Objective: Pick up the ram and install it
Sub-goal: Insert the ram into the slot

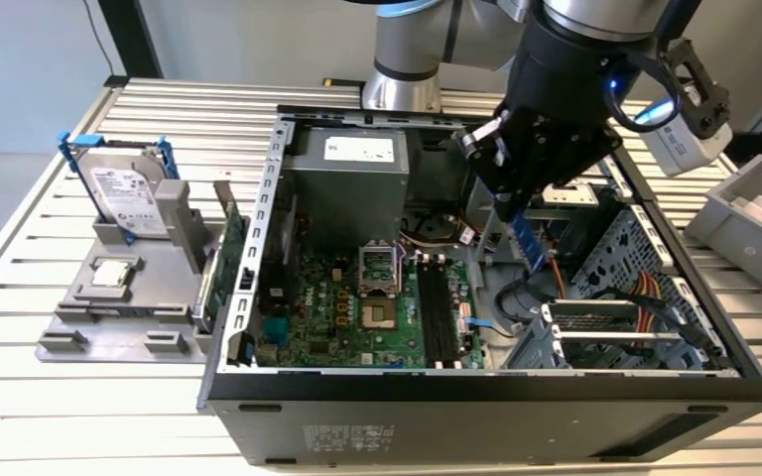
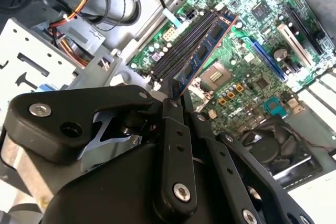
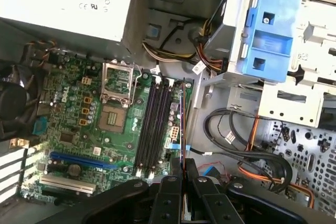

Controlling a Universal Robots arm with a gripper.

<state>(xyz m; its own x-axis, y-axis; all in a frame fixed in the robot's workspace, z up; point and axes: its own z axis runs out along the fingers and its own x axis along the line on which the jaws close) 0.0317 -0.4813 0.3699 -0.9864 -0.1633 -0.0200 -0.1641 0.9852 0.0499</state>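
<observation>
With the pincer (image 1: pixel 524 220) clenched on the ram (image 1: pixel 528 243), held edge-down off to the side of the black motherboard slots (image 1: pixel 437 312), the stick should probably stay parallel to one slot while lowering squarely.

the gripper (image 2: pixel 177 94) looks like matt black plastic set with shiny metal screws, and it clamps the ram (image 2: pixel 203 51), a smooth dark-blue board. the motherboard (image 3: pixel 79 124) is glossy green, its slots (image 3: pixel 155 127) black plastic. the case (image 1: pixel 487 412) is matt black outside, bare grey metal within. the table (image 1: pixel 63 416) is ribbed pale metal.
</observation>
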